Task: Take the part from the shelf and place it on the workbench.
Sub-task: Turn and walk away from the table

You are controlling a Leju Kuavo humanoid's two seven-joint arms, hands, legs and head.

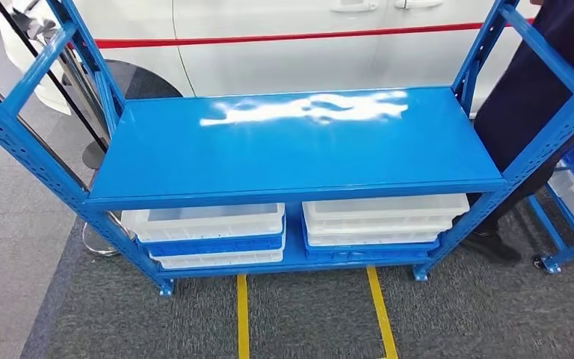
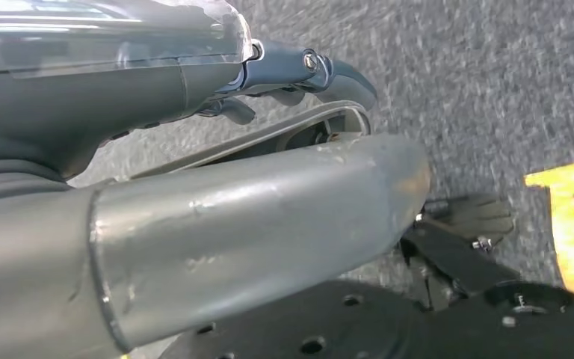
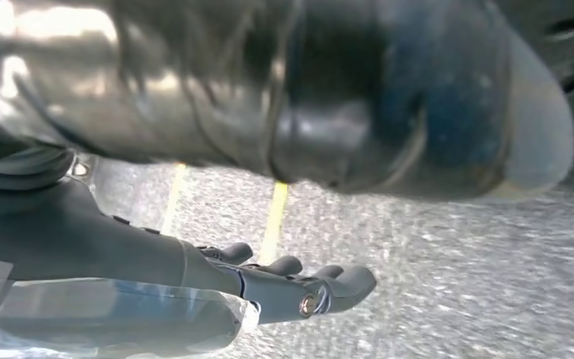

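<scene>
Head view: blue shelf (image 1: 291, 149), top board bare, white trays (image 1: 209, 224) on lower level; part can't be made out.
Left hand (image 2: 194, 142): over grey carpet (image 2: 493, 67), fingers loosely extended, holding nothing.
Right hand (image 3: 217, 277): same, yellow floor lines beside fingers.

Glossy blue painted metal shelf (image 1: 291, 146) is reflecting glare; white plastic trays (image 1: 205, 222) are looking smooth; grey carpet (image 1: 306, 321) is looking rough.
</scene>
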